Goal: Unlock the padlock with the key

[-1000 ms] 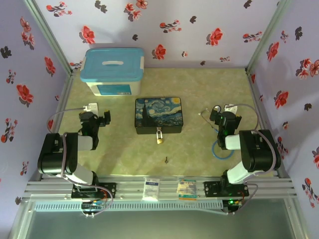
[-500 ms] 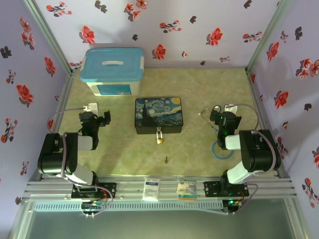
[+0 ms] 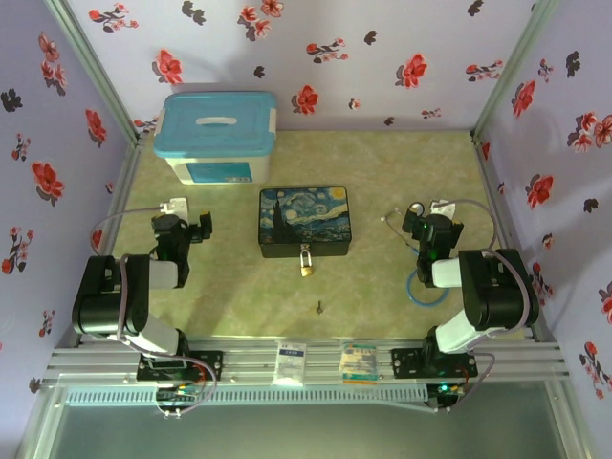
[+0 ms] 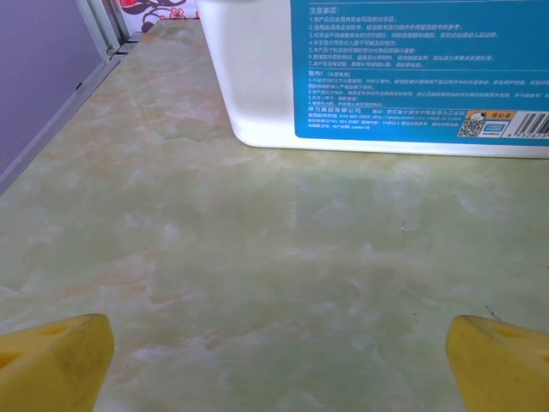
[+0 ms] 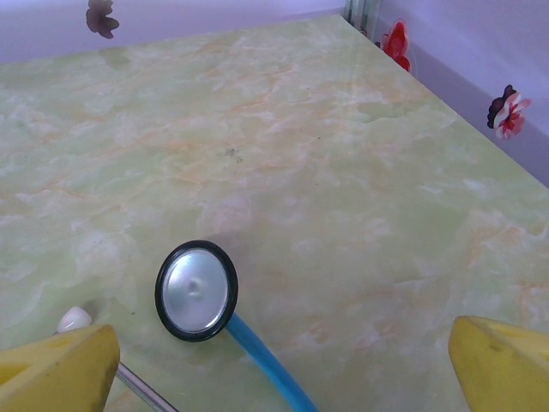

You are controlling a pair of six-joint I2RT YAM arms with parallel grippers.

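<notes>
Padlock [image 3: 306, 265] hangs at the front of the starry box [image 3: 304, 218]; key [image 3: 318, 307] lies apart on the counter [image 3: 382, 163]. Left tool [image 4: 274, 365] and right tool [image 5: 279, 369] are spread, empty.

Green table [image 3: 382, 172] bears box [image 3: 304, 220], bin [image 3: 218, 136], key [image 3: 318, 307], stethoscope [image 5: 196, 290]

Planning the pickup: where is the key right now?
In the top view the key lies on the table, centre front, slightly right of and nearer than the padlock on the painted box.
</notes>
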